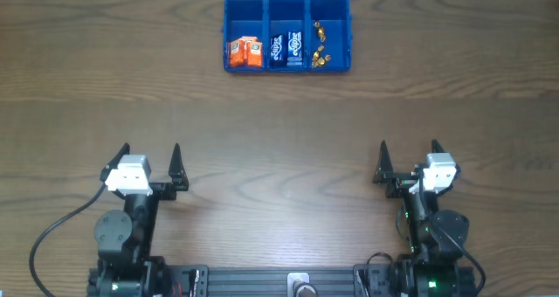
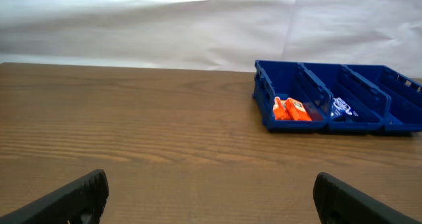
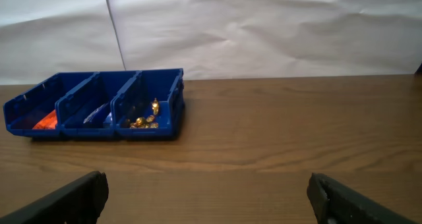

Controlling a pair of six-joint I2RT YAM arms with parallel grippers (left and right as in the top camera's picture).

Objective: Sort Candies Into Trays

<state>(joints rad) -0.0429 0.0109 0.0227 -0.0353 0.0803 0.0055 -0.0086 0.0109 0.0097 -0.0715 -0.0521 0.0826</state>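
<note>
Candies (image 1: 288, 51), orange, blue, gold, lie sorted in a blue plastic three-bin tray (image 1: 287, 2). Left gripper (image 1: 150, 148) and right gripper (image 1: 409, 145) gape empty; another reach risks mixing them.

From above we look straight down on the table (image 1: 279, 131); our two wrist cameras sit low near its surface, facing the far blue tray (image 1: 286, 1), which all three views share.

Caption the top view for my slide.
Left gripper and right gripper, both open, sit short of a blue tray holding orange candies, blue candies and gold candies in separate compartments.
</note>
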